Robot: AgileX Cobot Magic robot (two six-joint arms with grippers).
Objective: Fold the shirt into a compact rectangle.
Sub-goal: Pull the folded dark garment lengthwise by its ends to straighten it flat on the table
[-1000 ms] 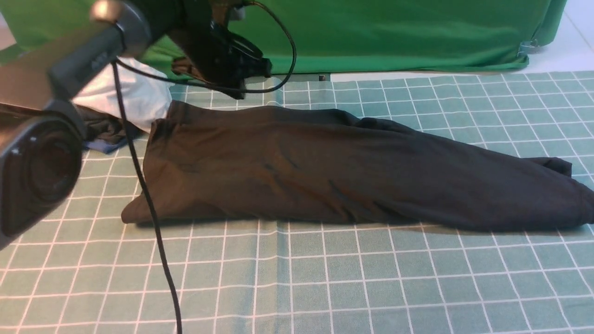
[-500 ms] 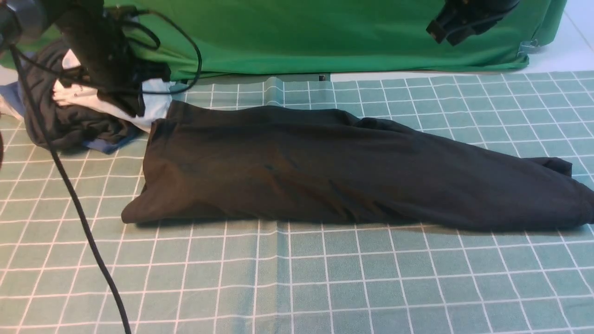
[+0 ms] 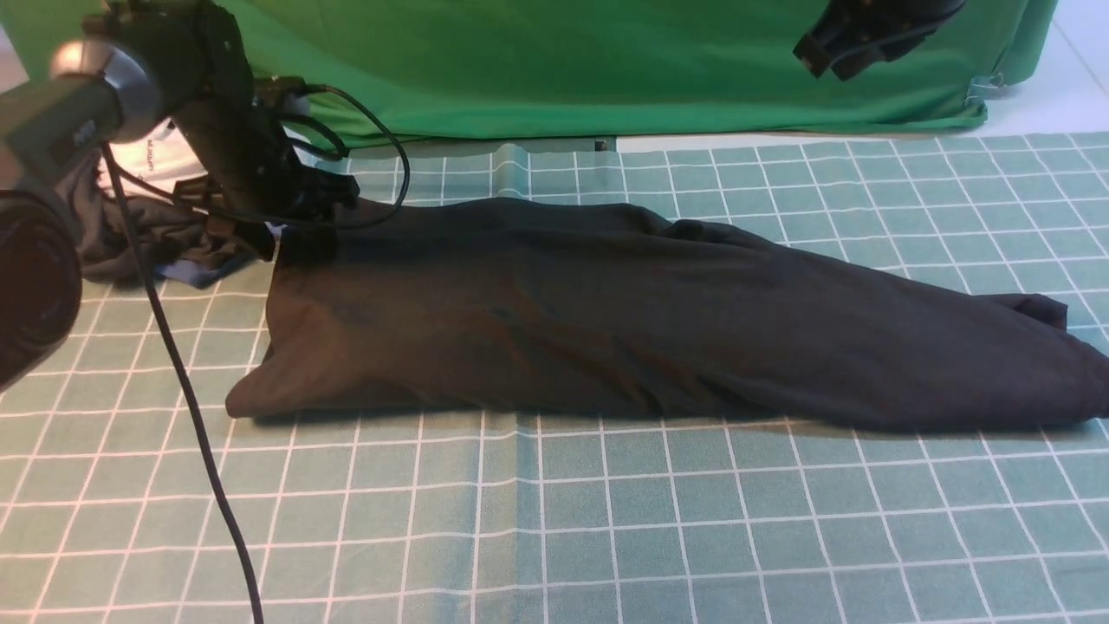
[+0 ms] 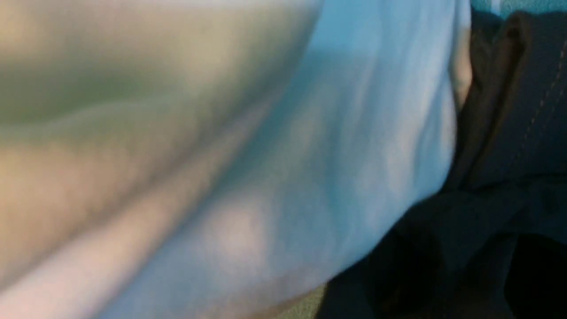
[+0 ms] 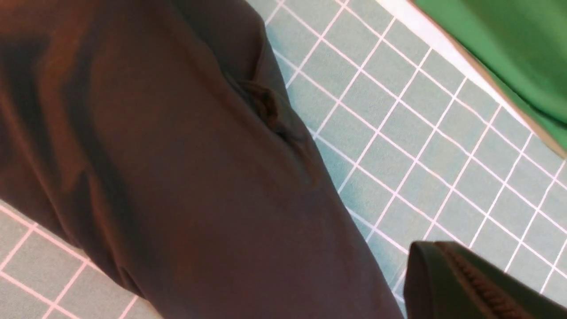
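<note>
The black shirt (image 3: 624,321) lay folded lengthwise into a long, lumpy band across the teal checked tablecloth (image 3: 606,520). It ran from the robot's L side to the front view's R edge, the L end broad and squarish, the R end narrower and bunched.

The L gripper (image 3: 273,234) was down at the shirt's far L corner, right at the fabric's edge. Whether its jaws were spread or pinching cloth couldn't be told. The front view showed only a dark mass there, and the L wrist cam was filled w/ blurred pale fabric beside a dark stitched hem.

A black cable (image 3: 186,407) drooped from the L arm across the tablecloth toward the camera. Behind that arm, at the table's rear L, sat a bunched dark grey garment (image 3: 139,238) w/ a white garment (image 3: 160,156) above it, close by the shirt's corner.

The R gripper (image 3: 823,56) hung high at rear R, in front of the green backdrop (image 3: 606,61) and well clear of the shirt, jaws pressed together. Its wrist cam looked down on the shirt's mid-section, where a small knot of creased fabric sat along one edge, w/ one ribbed finger (image 5: 460,283) in shot.
</note>
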